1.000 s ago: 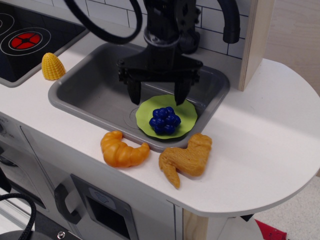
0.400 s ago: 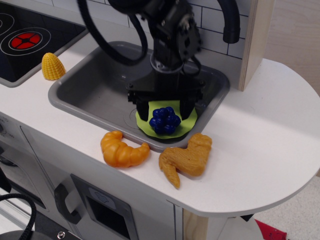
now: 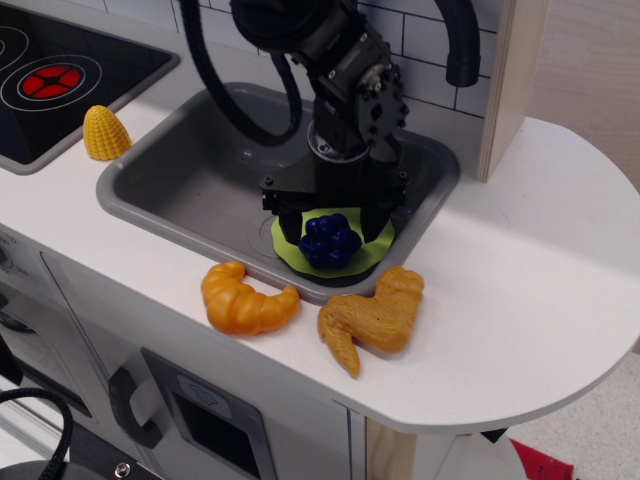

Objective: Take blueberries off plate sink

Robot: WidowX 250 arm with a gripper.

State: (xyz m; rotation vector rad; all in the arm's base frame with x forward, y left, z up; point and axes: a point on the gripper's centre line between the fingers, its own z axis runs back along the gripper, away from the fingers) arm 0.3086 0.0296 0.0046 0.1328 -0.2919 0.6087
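gripper (image 3: 335, 222) low in sink (image 3: 180, 190), fingers spread apart on either side of blueberries (image 3: 331, 240), not closed on them | blueberries sit on plate (image 3: 372, 254) in sink's front right | croissant (image 3: 245, 300), chicken piece (image 3: 375, 317) on counter (image 3: 520, 290) just beside front rim | corn (image 3: 104, 133) left

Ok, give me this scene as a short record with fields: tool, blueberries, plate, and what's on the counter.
tool: lowered into the sink, fingers either side of the blueberries; open
blueberries: on the plate, not lifted
plate: lime green, in the sink's front right corner
counter items: croissant, chicken wing, corn
stovetop: far left
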